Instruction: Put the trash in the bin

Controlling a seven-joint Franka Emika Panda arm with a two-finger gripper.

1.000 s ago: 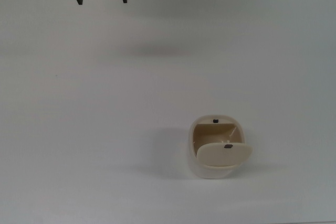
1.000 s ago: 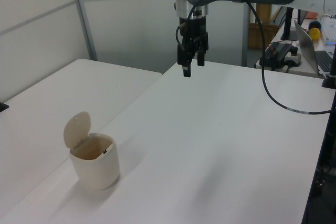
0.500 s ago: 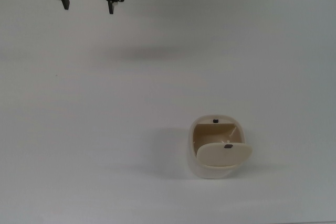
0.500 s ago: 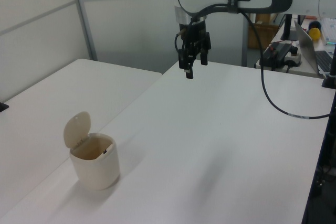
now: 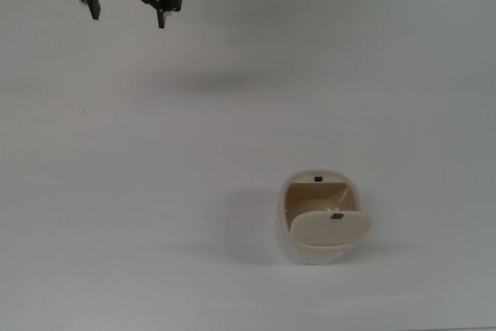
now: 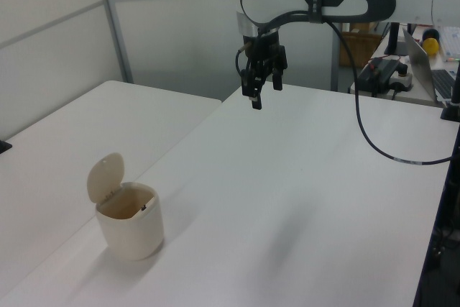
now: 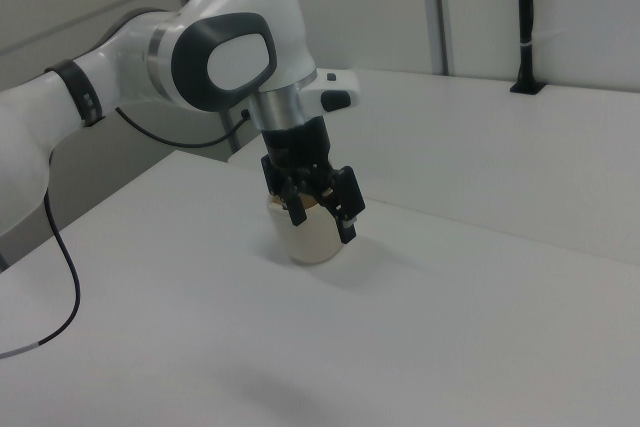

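Black claw [image 5: 128,12] hangs with its fingers spread and nothing between them above the smooth white counter [image 5: 232,129]; rounded cream plastic bin [image 5: 319,218], oval lid tipped open, sits well apart.

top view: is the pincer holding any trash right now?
No: the pincer hangs open and empty over the bare table, far from the bin.
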